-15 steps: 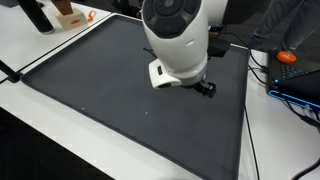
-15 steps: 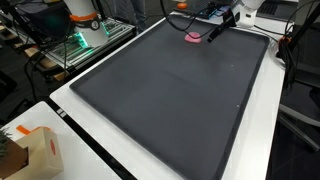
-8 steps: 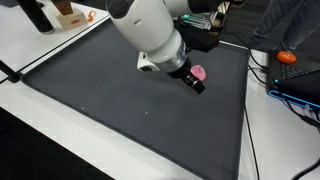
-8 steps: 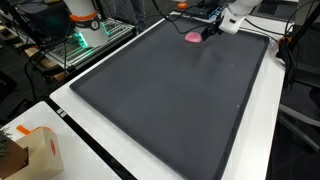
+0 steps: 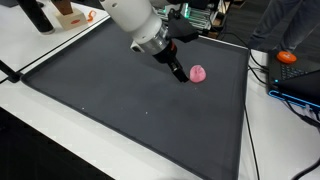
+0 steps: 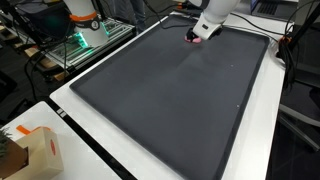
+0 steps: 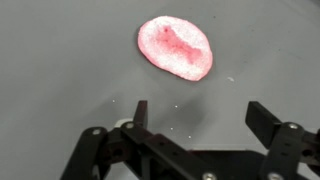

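A small pink, rounded object lies on the dark grey mat. It shows in both exterior views, near the mat's far edge. My gripper is open and empty, its two black fingers spread wide, and it hangs just above the mat right beside the pink object. In an exterior view the gripper is just left of the object. In an exterior view the white arm partly covers the object and the gripper sits over it.
An orange object and cables lie beyond the mat's side edge. A dark bottle and a small box stand at a far corner. A cardboard box sits on the white table near the mat.
The arm has swung away across the mat, uncovering the pink object in one exterior view. The gripper stays close beside the object, which has not moved.
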{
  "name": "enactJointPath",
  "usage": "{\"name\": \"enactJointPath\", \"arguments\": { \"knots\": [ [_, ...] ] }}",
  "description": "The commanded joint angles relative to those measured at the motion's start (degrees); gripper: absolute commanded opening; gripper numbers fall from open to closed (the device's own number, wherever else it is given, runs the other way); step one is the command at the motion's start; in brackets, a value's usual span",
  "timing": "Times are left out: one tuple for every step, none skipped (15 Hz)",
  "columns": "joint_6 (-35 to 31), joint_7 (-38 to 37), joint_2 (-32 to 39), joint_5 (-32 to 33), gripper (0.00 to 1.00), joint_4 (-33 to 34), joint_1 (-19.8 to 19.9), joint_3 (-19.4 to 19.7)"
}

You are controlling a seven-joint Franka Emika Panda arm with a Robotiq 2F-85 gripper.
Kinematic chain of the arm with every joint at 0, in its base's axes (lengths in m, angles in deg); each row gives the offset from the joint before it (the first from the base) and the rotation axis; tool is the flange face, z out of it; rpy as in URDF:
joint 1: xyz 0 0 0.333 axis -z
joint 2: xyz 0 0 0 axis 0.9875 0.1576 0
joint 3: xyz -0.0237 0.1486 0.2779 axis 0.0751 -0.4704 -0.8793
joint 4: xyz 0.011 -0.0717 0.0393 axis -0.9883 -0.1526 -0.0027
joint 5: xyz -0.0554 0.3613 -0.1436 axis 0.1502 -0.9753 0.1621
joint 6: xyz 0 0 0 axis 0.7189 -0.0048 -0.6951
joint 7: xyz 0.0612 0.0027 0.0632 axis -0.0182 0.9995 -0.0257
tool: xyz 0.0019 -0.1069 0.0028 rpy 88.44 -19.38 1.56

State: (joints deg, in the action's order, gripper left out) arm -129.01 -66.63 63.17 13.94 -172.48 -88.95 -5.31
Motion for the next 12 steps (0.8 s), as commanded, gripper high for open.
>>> {"name": "enactJointPath", "arguments": {
  "knots": [
    [-4.1, 0.51, -6.41, -5.78, 1.0, -10.71, 1.46, -0.5],
    [-5.05, 1.74, -7.37, -7.54, 1.0, -12.49, 1.82, -0.65],
    [-6.4, 2.53, -8.28, -8.77, 1.0, -14.29, 1.73, -0.51],
    [-7.51, 3.2, -9.04, -10.09, 1.0, -15.83, 1.73, -0.39],
    [-9.15, 3.47, -9.81, -11.1, 1.0, -17.47, 1.51, -0.15],
    [-10.29, 3.97, -10.5, -12.38, 1.0, -18.9, 1.54, -0.15],
    [-11.44, 4.26, -11.12, -13.34, 1.0, -20.22, 1.47, -0.1],
    [-12.63, 4.62, -11.74, -14.61, 1.0, -21.55, 1.47, -0.13],
    [-13.75, 5.14, -12.29, -15.89, 1.0, -22.79, 1.49, -0.16],
    [-14.88, 5.52, -12.85, -17.09, 1.0, -23.93, 1.43, -0.14],
    [-15.67, 6.0, -13.32, -18.37, 1.0, -24.88, 1.47, -0.2],
    [-16.57, 6.55, -13.75, -19.6, 1.0, -25.81, 1.43, -0.22]
  ]
}}
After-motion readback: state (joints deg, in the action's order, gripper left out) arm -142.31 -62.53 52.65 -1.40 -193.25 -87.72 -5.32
